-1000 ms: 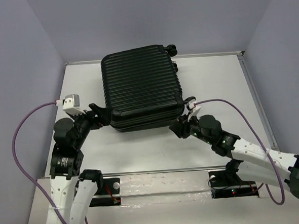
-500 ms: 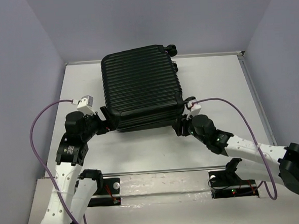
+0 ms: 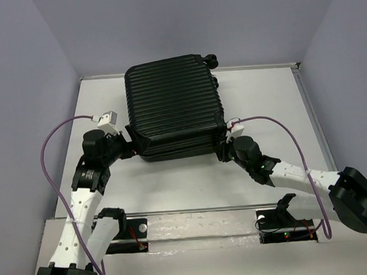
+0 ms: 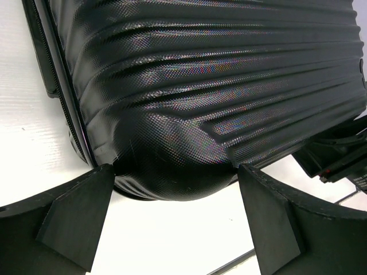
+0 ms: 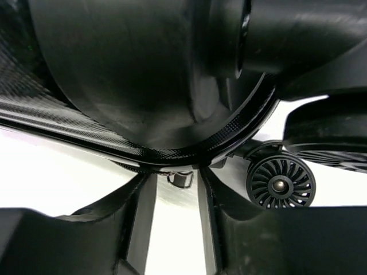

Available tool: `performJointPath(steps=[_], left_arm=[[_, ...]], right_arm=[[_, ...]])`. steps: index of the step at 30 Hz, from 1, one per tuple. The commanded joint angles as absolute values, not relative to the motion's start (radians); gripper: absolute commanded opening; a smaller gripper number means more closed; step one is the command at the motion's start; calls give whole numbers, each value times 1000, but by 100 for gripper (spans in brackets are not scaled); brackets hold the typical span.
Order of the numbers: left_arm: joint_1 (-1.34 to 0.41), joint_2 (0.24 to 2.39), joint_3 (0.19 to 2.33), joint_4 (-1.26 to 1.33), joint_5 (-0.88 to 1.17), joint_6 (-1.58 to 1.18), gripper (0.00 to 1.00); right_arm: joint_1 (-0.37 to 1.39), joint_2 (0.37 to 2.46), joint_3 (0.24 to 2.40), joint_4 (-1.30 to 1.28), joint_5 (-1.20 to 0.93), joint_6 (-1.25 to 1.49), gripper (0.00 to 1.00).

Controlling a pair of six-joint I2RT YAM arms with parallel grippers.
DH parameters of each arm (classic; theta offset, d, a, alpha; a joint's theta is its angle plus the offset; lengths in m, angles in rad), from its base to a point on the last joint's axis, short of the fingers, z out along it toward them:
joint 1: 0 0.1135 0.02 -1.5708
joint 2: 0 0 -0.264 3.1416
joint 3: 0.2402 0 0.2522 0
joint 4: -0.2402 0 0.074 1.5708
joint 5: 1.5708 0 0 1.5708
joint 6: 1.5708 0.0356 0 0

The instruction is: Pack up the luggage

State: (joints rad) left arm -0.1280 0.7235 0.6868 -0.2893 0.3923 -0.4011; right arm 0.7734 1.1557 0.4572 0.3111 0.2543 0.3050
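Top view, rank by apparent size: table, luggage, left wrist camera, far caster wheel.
1. Table, largest.
2. Luggage.
3. Left wrist camera and far caster wheel look about alike; the camera sits higher, nearer the lens, so I won't rank them.

From above, the right tool (image 3: 223, 152) merges into the luggage (image 3: 172, 107) at its 5 o'clock corner, grip unreadable. Its wrist view blurs everything close; a tiny metal loop (image 5: 180, 179) is unidentifiable. The left wrist view crops the luggage at 12 o'clock.
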Motion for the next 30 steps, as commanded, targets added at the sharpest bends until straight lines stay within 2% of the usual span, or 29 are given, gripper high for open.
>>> performJointPath(steps=[1,6,12,18,23,30], left_arm=[[-129,742,701,-193,451,-399,99],[-129,758,693,-161,471,-413,99],[-129,765,704,-132,502,-428,99],[-150,762,712,-89,518,-459,99],[-189,775,696,-58,518,-486,99],[-256,792,686,-25,509,-522,99]], right_arm=[[773,1163,503,443,252,268,35],[773,1199,505,469,239,265,32],[773,1192,480,520,178,297,7],[909,1288,509,519,186,337,7],[1147,1454,679,456,356,311,7],[1250,1666,886,489,305,302,7]])
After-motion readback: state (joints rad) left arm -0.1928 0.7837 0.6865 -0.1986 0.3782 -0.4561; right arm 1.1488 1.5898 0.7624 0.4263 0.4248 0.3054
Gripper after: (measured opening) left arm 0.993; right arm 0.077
